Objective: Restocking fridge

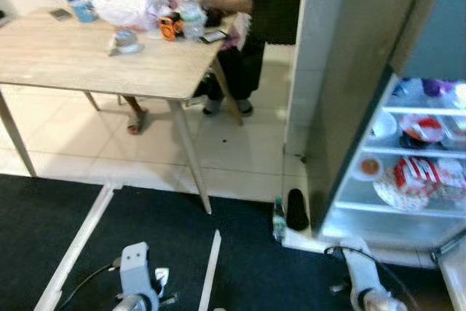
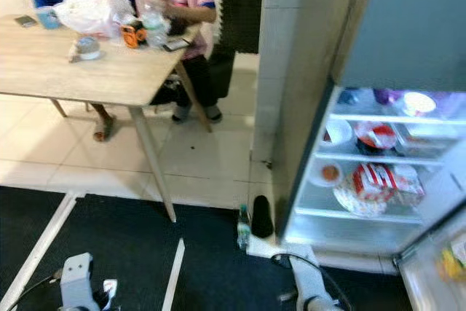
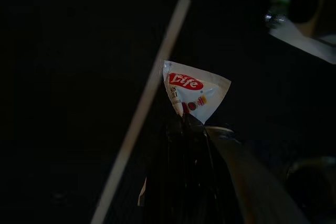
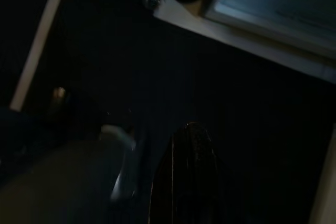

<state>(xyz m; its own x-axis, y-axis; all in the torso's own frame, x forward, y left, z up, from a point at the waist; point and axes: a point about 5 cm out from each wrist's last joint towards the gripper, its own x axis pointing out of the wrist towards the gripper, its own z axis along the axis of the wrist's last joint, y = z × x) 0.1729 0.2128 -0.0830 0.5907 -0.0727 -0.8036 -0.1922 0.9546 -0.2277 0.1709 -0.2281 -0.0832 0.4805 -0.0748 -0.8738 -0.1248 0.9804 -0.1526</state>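
Note:
In the left wrist view my left gripper is shut on the lower corner of a small white sachet with a red "Life" label, held over the dark mat. From the head, my left arm hangs low at the bottom, with the sachet as a white scrap beside it. The open fridge stands to the right, its lit shelves holding a red-and-white pack, bowls and plates. My right arm hangs low in front of the fridge. Its gripper looks shut and empty in the dark.
A small bottle and a black object stand on the floor by the fridge's corner. A wooden table with a bag, bottles and cups stands far left, two people seated behind it. White strips lie on the dark mat.

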